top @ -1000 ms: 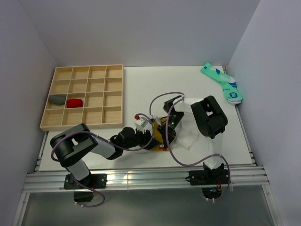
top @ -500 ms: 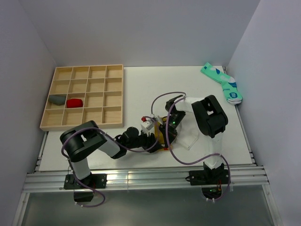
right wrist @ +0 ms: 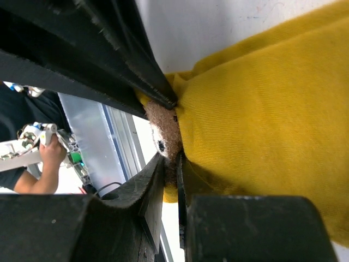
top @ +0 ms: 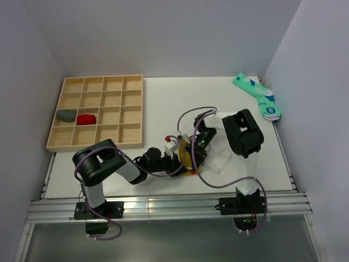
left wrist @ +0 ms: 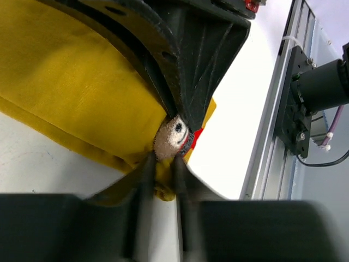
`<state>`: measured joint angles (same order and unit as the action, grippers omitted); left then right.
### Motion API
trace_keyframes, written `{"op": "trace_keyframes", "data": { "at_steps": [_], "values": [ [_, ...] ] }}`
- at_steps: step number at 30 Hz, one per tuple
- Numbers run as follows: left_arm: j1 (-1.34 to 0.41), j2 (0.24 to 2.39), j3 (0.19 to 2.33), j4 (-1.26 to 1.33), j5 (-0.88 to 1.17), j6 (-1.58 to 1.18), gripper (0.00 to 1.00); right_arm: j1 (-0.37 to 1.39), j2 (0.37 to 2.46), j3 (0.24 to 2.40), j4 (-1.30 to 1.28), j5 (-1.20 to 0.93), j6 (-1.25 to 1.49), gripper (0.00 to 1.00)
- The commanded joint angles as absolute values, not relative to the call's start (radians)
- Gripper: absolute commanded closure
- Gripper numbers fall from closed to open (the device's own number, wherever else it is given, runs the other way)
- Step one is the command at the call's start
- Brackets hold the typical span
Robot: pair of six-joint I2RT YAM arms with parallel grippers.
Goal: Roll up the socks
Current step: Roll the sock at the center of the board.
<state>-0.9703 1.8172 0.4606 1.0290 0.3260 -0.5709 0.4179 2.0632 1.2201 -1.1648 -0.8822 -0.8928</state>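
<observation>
From above, we see both arms bent in toward the lower middle of the frame. There the left pincer (top: 179,159) and the right pincer (top: 193,154) meet over the mustard-yellow sock (top: 185,159) on the white bench (top: 163,103). The white sock (top: 220,162) lies just right of it, partly under the right arm. At the upper right lie the teal socks (top: 258,95). At the upper left, the wooden tray (top: 103,77) holds a grey bundle (top: 67,115) and a red bundle (top: 86,119).

In the left wrist view, the left pincer (left wrist: 163,161) rises from the bottom edge, pressed nearly together and pinching the hem of the mustard-yellow sock (left wrist: 82,82). The right pincer (left wrist: 175,115) comes down from the top onto a brown patch (left wrist: 169,139) at that hem.

In the right wrist view, the right pincer (right wrist: 170,164) at the bottom centre nips the mustard-yellow sock (right wrist: 262,125) at the brown patch (right wrist: 163,128). The left pincer (right wrist: 166,101) reaches in from the upper left onto the same edge.
</observation>
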Motion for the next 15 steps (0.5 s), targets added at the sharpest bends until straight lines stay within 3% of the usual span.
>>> {"op": "trace_keyframes", "data": {
  "at_steps": [1,4,9,15],
  "values": [
    [-0.976,1.828,0.483,1.008,0.367,-0.578,0.83,0.407,2.036,1.213,-1.091,-0.841,-0.873,0.83],
    [-0.977,1.835,0.492,0.971,0.374,-0.592,0.99,0.407,2.011,1.206,-1.074,-0.839,-0.856,0.74],
    [-0.976,1.836,0.495,0.904,0.364,-0.649,1.0,0.405,1.913,1.163,-0.991,-0.807,-0.787,0.59],
    [-0.959,1.845,0.468,0.885,0.393,-0.759,1.0,0.403,1.683,1.034,-0.812,-0.73,-0.718,0.53]
  ]
}}
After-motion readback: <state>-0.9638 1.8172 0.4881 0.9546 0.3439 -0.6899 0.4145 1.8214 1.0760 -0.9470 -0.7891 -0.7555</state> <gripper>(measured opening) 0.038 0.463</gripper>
